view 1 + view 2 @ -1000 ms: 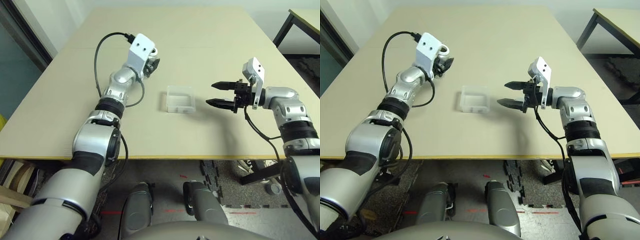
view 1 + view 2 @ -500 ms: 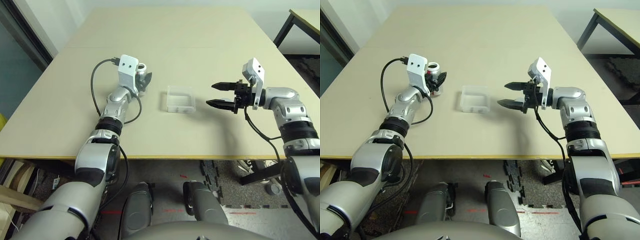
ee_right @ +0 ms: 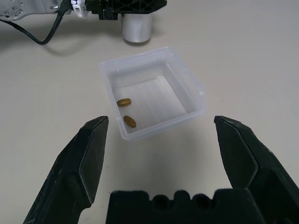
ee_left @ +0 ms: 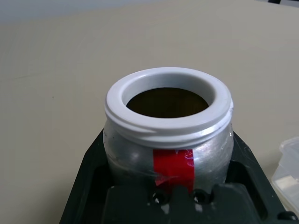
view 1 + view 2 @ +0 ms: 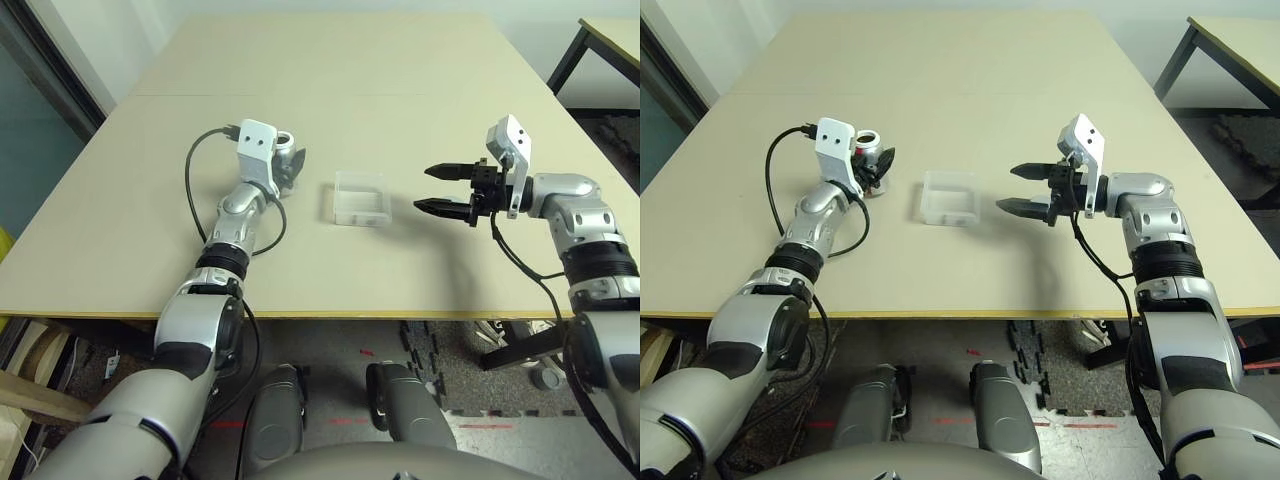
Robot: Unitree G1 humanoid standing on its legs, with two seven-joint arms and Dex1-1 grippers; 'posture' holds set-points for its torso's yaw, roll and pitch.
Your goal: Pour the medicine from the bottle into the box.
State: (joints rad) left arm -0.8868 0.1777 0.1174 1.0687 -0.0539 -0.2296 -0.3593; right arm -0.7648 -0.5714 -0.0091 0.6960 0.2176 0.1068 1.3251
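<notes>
We judged the pour done: two pellets (image 3: pixel 127 112) lay in the box (image 3: pixel 196 88); our left gripper (image 4: pixel 168 186) clasped the uncapped bottle (image 4: pixel 168 135) upright at its nine o'clock; our right gripper (image 3: pixel 163 140) gaped wide, empty.

We see a pale beige surface (image 5: pixel 400 60) carrying an open silver bottle (image 5: pixel 287 158) with a red stripe, standing upright, and well apart from it, nearer the middle, a clear square box (image 5: pixel 360 198) with two small brownish pellets (image 3: pixel 127 112) inside.

My arms are silver segments with black joint bands; a black cable loops off the left wrist's white camera block (image 5: pixel 258 140); each pincer is black.
</notes>
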